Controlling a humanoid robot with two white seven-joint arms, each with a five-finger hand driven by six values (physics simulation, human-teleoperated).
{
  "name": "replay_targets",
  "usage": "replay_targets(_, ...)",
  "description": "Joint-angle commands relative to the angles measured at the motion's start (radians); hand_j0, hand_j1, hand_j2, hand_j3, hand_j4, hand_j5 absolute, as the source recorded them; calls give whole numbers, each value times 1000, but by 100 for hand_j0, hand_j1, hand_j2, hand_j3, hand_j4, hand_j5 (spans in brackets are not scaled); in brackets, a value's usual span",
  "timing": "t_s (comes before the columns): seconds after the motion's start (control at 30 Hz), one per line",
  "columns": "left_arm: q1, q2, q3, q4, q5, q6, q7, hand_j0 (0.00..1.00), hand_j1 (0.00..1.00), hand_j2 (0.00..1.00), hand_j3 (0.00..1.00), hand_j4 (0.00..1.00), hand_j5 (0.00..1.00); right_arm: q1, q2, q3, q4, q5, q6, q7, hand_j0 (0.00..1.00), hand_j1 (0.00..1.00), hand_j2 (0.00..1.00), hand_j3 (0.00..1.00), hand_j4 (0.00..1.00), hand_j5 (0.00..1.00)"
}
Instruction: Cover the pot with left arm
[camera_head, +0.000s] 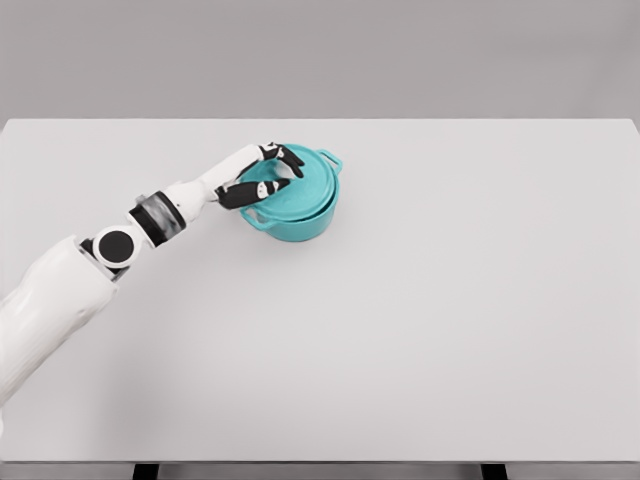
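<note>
Pot (300, 215): teal, two-handled, stood upright on the far half, left of centre | Lid (297, 182): teal, sat on top of the pot, slightly askew

lid (296, 178) on pot (300, 222), table (450, 330) beneath

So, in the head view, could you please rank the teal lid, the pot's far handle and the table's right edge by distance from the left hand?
1. Round teal lid, under the left hand, on the teal pot.
2. Pot's far handle, upper right of the lid.
3. White table's right edge, far right.
</note>
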Motion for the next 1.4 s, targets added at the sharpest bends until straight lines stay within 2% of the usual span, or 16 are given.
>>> replay_targets(0.0,-2,-2,0,0,5,-3,-1,46,46,46,46,46,46,0,0,0,0,1,0,0,100,100,100,100,100,100)
replay_targets(0.8,0,-5,-1,-3,5,-8,-1,47,47,47,47,47,47,0,0,0,0,1,-1,0,100,100,100,100,100,100)
replay_targets(0.87,0,-5,-3,-2,5,-8,-1,53,53,53,53,53,53,0,0,0,0,1,-1,0,100,100,100,100,100,100)
replay_targets(0.97,0,-5,-3,-2,5,-8,-1,68,68,68,68,68,68,0,0,0,0,1,0,0,100,100,100,100,100,100)
replay_targets(1.03,0,-5,-1,-2,5,-8,-1,72,72,72,72,72,72,0,0,0,0,1,0,0,100,100,100,100,100,100)
replay_targets(1.27,-2,-5,-1,0,-9,-9,1,76,76,76,76,76,76,0,0,0,0,1,0,0,100,100,100,100,100,100)
replay_targets(1.37,-2,-6,0,0,-9,-9,1,83,83,83,83,83,83,0,0,0,0,1,0,0,100,100,100,100,100,100)
